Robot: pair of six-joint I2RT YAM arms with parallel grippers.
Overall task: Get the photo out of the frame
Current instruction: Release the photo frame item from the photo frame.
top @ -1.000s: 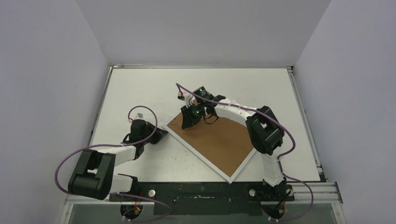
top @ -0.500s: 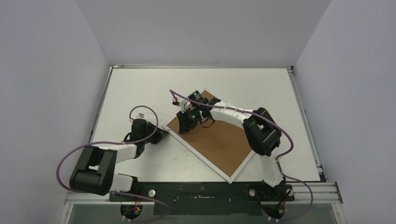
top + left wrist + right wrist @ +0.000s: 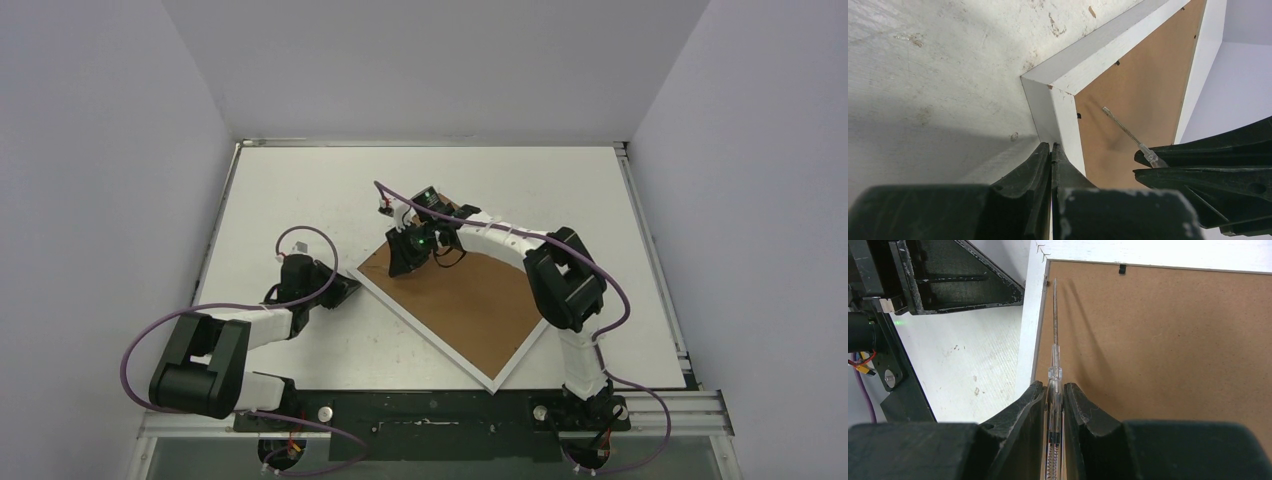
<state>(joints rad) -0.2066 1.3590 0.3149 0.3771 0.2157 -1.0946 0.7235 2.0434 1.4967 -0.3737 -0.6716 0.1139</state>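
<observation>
Right gripper [image 3: 1053,390] pinches a clear-handled tool [image 3: 1054,355] over the face-down frame [image 3: 1029,335], photo hidden.

Left arm [image 3: 215,350] and right arm [image 3: 565,290] showing white link shells between blocky black joint housings. Purple cable [image 3: 128,365] looping loosely along each. Green light [image 3: 424,240] glowing at right wrist. Left claw [image 3: 1050,146], right claw [image 3: 1053,385] wearing matte black, edges scuffing pale.

Lab robot cell: scuffed white desk [image 3: 300,180], plain grey walls [image 3: 100,200] close around, two cabled arms [image 3: 250,330] bolted on metal rail [image 3: 430,412].
</observation>
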